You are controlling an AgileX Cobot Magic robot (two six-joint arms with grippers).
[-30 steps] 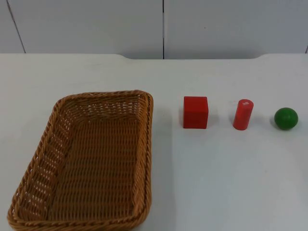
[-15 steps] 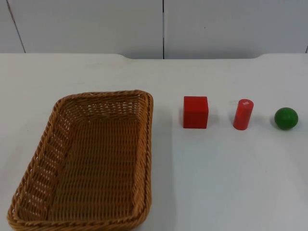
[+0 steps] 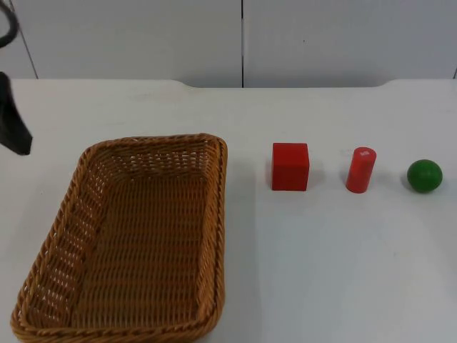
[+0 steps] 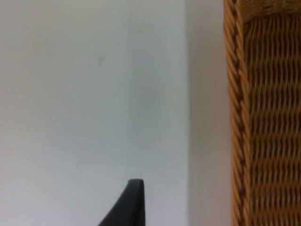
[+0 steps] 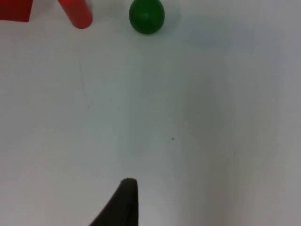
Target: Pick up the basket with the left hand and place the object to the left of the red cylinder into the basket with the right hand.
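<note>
Basket (image 3: 136, 239): a woven wicker one, brown and rectangular, resting on the white table (image 3: 321, 271) with nothing inside it. Just beyond the basket's right rim, and apart from it, sits the red cube (image 3: 290, 166), the object lying to the left of the red cylinder (image 3: 360, 170). The cylinder stands upright and slightly tilted, farther from the basket than the cube, and a green ball (image 3: 425, 176) lies farther out again, so the three form a row with clear gaps between them.

The left gripper (image 3: 14, 132) hangs over the table just off the basket's far left corner, touching neither rim nor weave; its wrist view has the basket's rim (image 4: 235, 117) running alongside a black fingertip (image 4: 129, 205). Whether its fingers are spread or closed I cannot tell, since probably just one dark finger shows.

The right gripper's fingertip (image 5: 122, 205) appears in its own wrist view over bare table, well away from the basket, with the ball (image 5: 146, 16), the cylinder (image 5: 75, 13) and a corner of the cube (image 5: 14, 10) ahead of it (its opening cannot be judged either).

Behind everything, the grey partition wall (image 3: 243, 39) closes off the table.
</note>
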